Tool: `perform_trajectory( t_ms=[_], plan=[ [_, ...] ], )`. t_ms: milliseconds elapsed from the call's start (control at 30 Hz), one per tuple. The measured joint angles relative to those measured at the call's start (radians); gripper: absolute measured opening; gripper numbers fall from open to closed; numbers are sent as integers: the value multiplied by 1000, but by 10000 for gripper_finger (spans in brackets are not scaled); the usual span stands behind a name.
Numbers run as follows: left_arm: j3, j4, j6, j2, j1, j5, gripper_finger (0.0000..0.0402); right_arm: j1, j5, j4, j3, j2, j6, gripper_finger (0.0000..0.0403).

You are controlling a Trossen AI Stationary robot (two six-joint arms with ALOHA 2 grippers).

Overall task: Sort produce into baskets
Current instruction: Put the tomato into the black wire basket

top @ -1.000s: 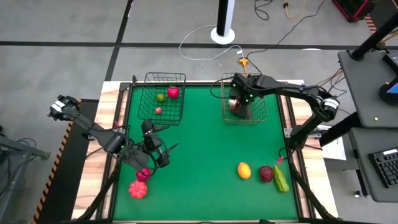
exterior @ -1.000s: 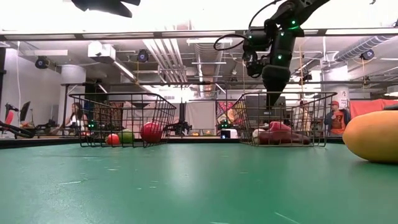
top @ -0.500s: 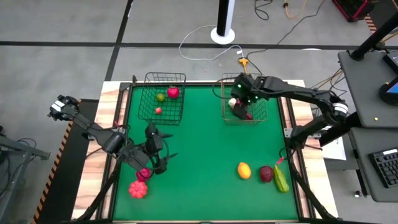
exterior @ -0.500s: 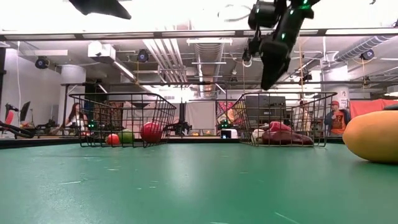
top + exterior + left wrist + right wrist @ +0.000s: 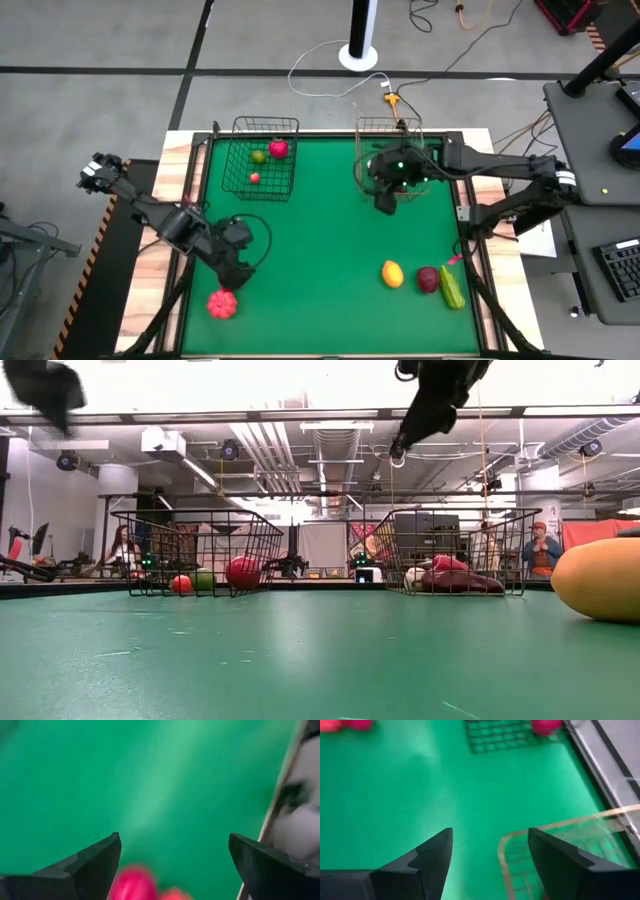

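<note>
I see lots of bare green table point(image 5: 320, 240) in the middle for a claw to pass. The black basket point(image 5: 262, 158) and copper basket point(image 5: 392, 160) block the far side.

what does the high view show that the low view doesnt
Only the high view: the red fruit, the dark red piece and green vegetable near the right edge. Only the low view: the room behind, with a seated person. Both: the black basket with its produce, the copper basket, the yellow fruit and both grippers.
</note>
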Motion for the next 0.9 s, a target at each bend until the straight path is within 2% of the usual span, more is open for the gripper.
perform_trajectory(
  t_ms=[100,300,667,900],
  plan=[
    [-30,-102,-130,0,-26,76,350,50,0,34,0,13,17,249],
    [-106,-99,-438,0,-38,82,350,119,0,83,-1,61,19,253],
    [-154,-88,-643,6,-126,94,350,143,1,77,-1,119,28,254],
    [-152,-56,-646,133,-144,126,350,143,1,79,-2,121,26,261]
  ],
)
